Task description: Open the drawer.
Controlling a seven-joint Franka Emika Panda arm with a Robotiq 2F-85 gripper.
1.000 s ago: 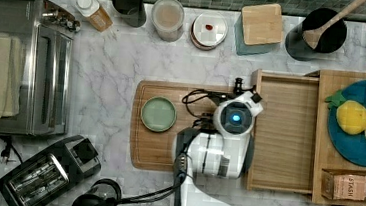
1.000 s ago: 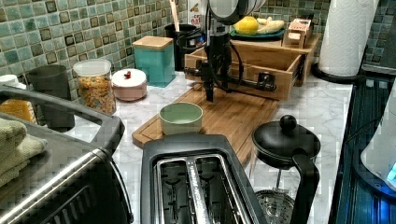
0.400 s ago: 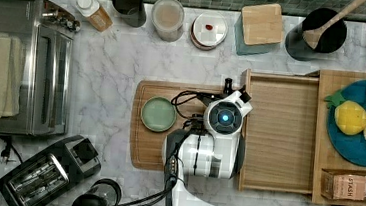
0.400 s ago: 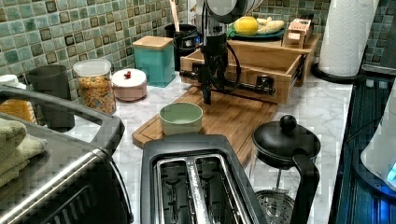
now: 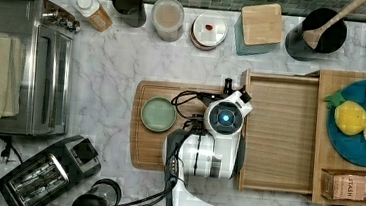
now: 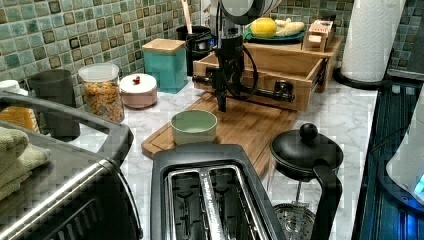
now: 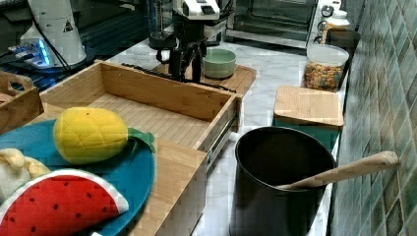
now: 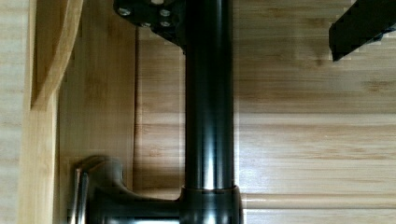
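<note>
The light-wood drawer (image 5: 278, 136) stands pulled well out of its wooden cabinet, its plain inside bare (image 7: 147, 118). Its front (image 6: 270, 80) carries the long black bar handle (image 6: 260, 90), which runs down the wrist view (image 8: 208, 116). My gripper (image 6: 220, 102) points straight down at the handle, over the cutting board's edge (image 7: 186, 66). It is open: one finger (image 8: 154, 18) sits between the bar and the drawer front, against the bar, and the other finger (image 8: 359, 30) stands well clear on the far side. From the top, my wrist (image 5: 225, 117) covers the handle.
The cutting board (image 5: 142, 149) lies under the drawer front with a green bowl (image 5: 158, 114) on it. A blue plate of toy fruit (image 5: 352, 148) tops the cabinet. Toaster (image 5: 44, 176), black kettle (image 6: 305, 155), toaster oven (image 5: 48, 66) and jars (image 5: 167, 17) ring the counter.
The drawer slid further out toward the top view's left with my gripper at its handle, then both stayed about still for the last half second.
</note>
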